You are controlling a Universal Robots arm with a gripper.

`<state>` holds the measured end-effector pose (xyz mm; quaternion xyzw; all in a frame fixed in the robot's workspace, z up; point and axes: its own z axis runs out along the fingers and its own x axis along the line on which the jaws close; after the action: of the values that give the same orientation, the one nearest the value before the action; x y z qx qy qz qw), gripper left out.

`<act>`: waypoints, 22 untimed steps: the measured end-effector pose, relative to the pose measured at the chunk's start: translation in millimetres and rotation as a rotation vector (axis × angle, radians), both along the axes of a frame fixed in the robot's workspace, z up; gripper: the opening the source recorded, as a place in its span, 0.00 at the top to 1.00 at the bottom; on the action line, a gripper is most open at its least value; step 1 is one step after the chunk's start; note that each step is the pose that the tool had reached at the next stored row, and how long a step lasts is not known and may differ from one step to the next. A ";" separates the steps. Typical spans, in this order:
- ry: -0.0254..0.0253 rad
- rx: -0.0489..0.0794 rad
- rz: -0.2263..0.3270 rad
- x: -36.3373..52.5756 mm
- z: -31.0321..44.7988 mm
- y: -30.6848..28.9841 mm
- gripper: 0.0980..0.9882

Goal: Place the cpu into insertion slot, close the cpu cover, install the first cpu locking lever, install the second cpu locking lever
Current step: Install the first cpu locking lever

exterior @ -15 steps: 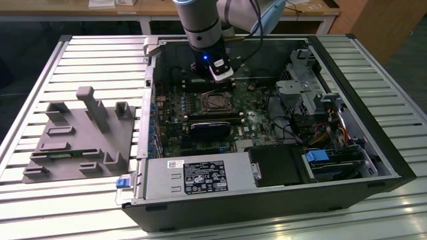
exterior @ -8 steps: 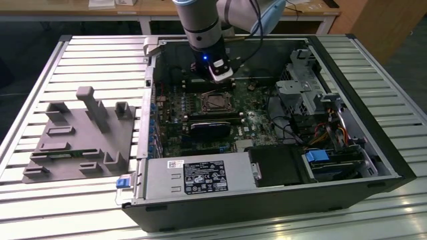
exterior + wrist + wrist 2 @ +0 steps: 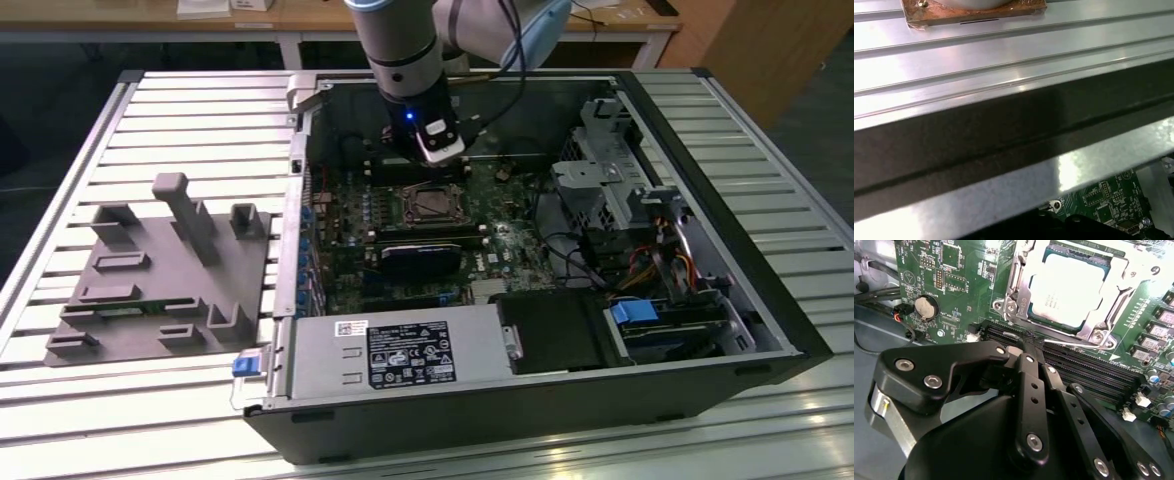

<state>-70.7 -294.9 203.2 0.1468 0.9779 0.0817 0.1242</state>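
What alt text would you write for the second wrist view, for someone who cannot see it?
A silver-topped cpu sits on a green motherboard, with the metal cpu cover down around it. The black end effector looms in the foreground, its tip near the long black memory slots beside the cpu.

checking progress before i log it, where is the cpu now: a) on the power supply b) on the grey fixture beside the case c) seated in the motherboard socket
c, in the second wrist view the cpu sits in the insertion slot with the cpu cover framing it.
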 end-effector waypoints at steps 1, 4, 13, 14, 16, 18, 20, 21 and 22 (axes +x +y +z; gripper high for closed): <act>0.0000 0.000 -0.001 0.0 -0.1 0.3 1.00; -0.0002 -0.002 -0.005 0.0 -0.3 1.3 1.00; -0.0014 -0.022 -0.017 0.0 -1.3 2.9 1.00; -0.0017 -0.024 -0.019 0.0 -1.6 2.9 1.00; -0.0019 -0.026 -0.021 0.0 -1.9 3.1 1.00; -0.0020 -0.026 -0.023 0.0 -2.2 3.4 1.00; -0.0019 -0.026 -0.024 0.0 -2.5 3.9 1.00; -0.0019 -0.026 -0.025 0.0 -2.5 4.2 1.00; -0.0019 -0.026 -0.025 0.0 -2.6 4.5 1.00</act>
<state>-70.8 -290.3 200.6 0.1573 0.9769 0.0674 0.1281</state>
